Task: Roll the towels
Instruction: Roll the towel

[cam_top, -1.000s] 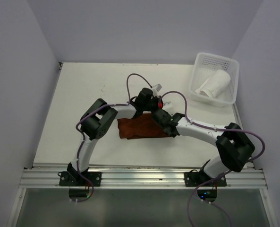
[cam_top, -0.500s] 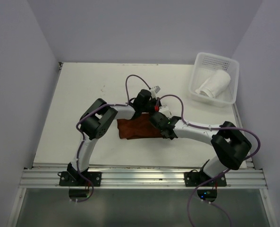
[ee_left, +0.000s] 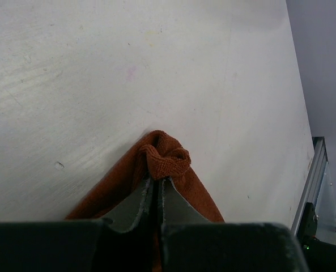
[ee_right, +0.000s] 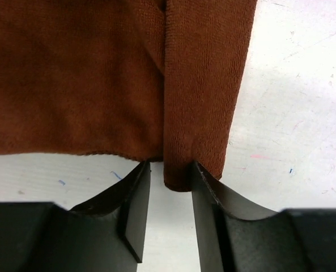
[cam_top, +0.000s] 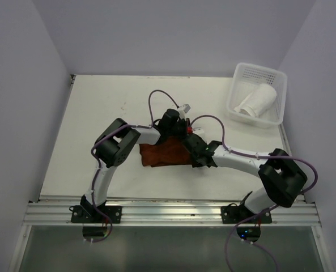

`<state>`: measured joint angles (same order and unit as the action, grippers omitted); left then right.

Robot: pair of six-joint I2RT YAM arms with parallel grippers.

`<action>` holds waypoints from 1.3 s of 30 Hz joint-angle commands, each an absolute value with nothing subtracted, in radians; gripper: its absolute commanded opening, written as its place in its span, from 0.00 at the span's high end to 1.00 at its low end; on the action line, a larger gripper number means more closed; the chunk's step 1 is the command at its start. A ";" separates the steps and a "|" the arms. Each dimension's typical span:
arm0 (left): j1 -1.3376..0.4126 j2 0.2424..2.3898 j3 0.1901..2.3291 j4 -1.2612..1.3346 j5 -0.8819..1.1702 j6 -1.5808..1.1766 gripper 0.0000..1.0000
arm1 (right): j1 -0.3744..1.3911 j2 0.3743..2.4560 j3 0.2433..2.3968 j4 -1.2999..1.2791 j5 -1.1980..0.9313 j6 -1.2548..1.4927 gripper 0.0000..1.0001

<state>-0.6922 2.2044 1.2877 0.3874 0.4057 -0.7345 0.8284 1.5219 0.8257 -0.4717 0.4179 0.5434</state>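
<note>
Towel [cam_top: 159, 154] (rust-brown) is held on the worktop [cam_top: 100, 113] toward the middle of its near edge, one corner bunched in the clenched left claw [ee_left: 156, 181]. Over the last second the right claw [ee_right: 170, 168] has been drawn slightly nearer that edge, jaws parted astride the folded right end; rolling is judged barely begun.

Legend: all 3 views are lit from above, the left wrist view dimly and unevenly. In the top view we see only faint, soft-edged shadows on the white table [cam_top: 100, 113], with no glare. In the left wrist view the left gripper [ee_left: 157, 184] lies dark and blurred near the lens. In the right wrist view the towel [ee_right: 71, 73] weave is sharp.
</note>
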 commanded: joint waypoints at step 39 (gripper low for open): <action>-0.661 2.140 1.230 0.402 0.310 -0.627 1.00 | 0.371 1.408 0.566 -0.006 -0.161 0.623 0.46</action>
